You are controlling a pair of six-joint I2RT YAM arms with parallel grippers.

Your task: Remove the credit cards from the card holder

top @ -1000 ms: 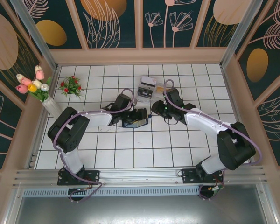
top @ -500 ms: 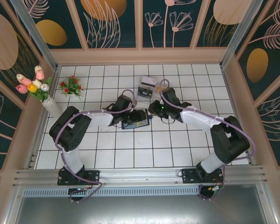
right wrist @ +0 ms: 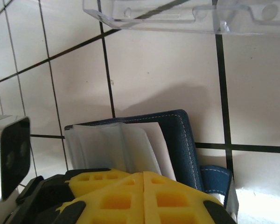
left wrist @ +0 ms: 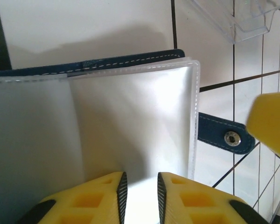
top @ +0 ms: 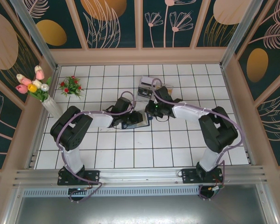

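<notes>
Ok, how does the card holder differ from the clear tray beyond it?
The card holder is dark navy and opaque with stitched edges; the clear tray is see-through plastic. The card holder lies open, sleeve pages showing, at the left gripper; the clear tray lies beyond it, untouched. Both rest on the white tiled table.

Reading no text, brand or number anywhere; seeing dark marks on the clear plastic tray, too small to make out, and a plain metal snap stud on the card holder strap
</notes>
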